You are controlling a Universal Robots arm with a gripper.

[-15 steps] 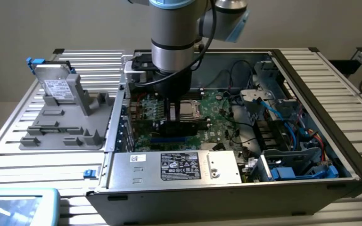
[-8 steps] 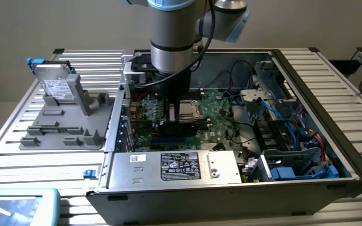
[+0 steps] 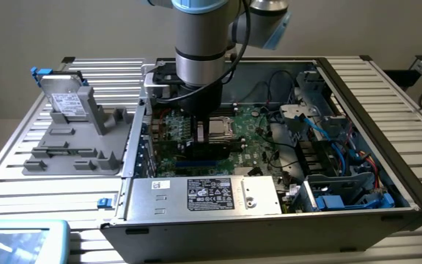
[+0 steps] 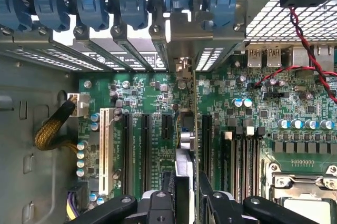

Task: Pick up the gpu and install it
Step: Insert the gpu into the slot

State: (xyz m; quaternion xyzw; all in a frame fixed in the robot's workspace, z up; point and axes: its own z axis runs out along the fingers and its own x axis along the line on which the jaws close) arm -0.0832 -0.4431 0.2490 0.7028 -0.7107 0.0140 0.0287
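**One card pinched edge-on over the slots**

My tool [image 4: 187, 199] is pressed on the gpu [image 4: 185, 150] from both sides, one finger on each flat face. The card stands upright and I see it only by its thin edge. I judge it is held this way because the long slots [image 4: 145, 150] of the motherboard [image 4: 137, 92] accept a card only edge-first. The flat grip also keeps it from tilting. The card runs parallel with the slots, and its far end points to the rear openings under the blue latches [image 4: 92, 6], where a bracket has to sit. Whether its lower edge touches a slot already, I cannot tell.

The open computer case [image 3: 270, 225] contains the motherboard, a silver box with a label [image 3: 211, 195] at its six o'clock side in the exterior view, and blue cables [image 3: 321, 137] toward three o'clock. My arm comes down into the case near its middle.

At nine o'clock from the case, on the counter [image 3: 20, 181], lies a gray holder [image 3: 72, 148]. A hard drive [image 3: 68, 102] stands upright in its twelve o'clock end, well apart from my work.
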